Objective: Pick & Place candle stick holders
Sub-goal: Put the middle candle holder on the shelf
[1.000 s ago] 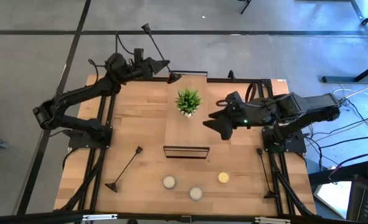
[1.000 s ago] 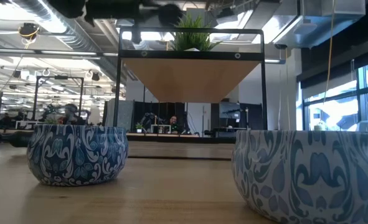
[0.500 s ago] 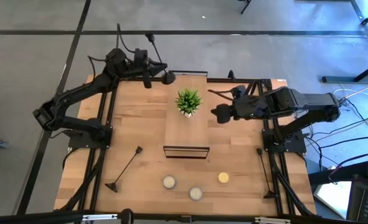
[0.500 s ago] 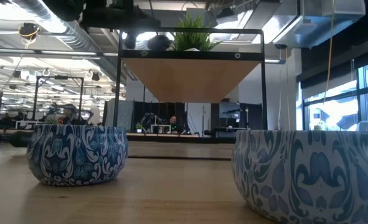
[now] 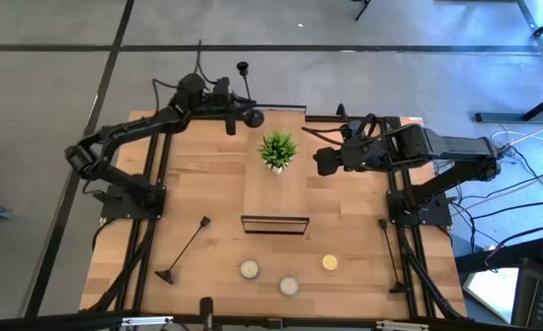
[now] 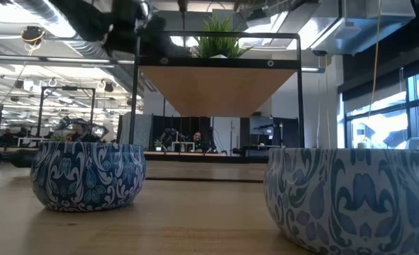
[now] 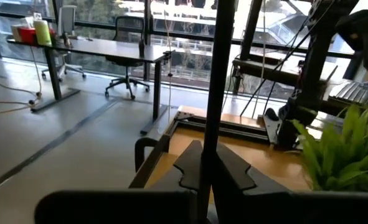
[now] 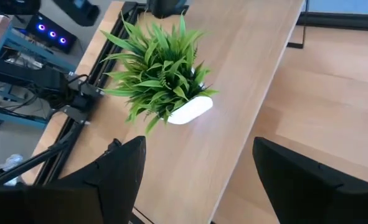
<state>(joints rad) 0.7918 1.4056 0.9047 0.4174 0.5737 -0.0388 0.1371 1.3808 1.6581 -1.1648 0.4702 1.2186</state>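
Observation:
One black candle stick holder [image 5: 248, 92] stands about upright at the far edge. Its round base [image 5: 253, 117] is by the far left corner of the raised wooden shelf [image 5: 273, 188]; whether the base touches the shelf I cannot tell. My left gripper [image 5: 239, 112] is shut on its rod. A second holder [image 5: 185, 248] lies flat on the table at the near left. My right gripper [image 5: 319, 164] hangs open over the table to the right of the shelf, right of the green plant [image 5: 278, 149], with nothing between its fingers [image 8: 124, 171]. My left gripper pinches the holder's thin rod [image 7: 210, 146] between its two fingers, on the part nearer the base than the cup. The fingers lie level, come from the table's left side and cross the rod. The rod runs upright through the hold, its cup [image 5: 243, 67] on top.
Three small round candles [image 5: 289, 285] sit near the front edge; in the low view they are blue patterned tins [image 6: 88, 173]. A thin dark rod [image 5: 390, 257] lies along the table's right edge. The plant [image 8: 162, 68] stands on the shelf's far half.
My left gripper has sunk and gone toward the shelf's far left corner while rolling, still shut; the holder has swung from a slant to about upright, its cup end coming over the base. My right gripper has drawn back toward the far right, tipping down, still open.

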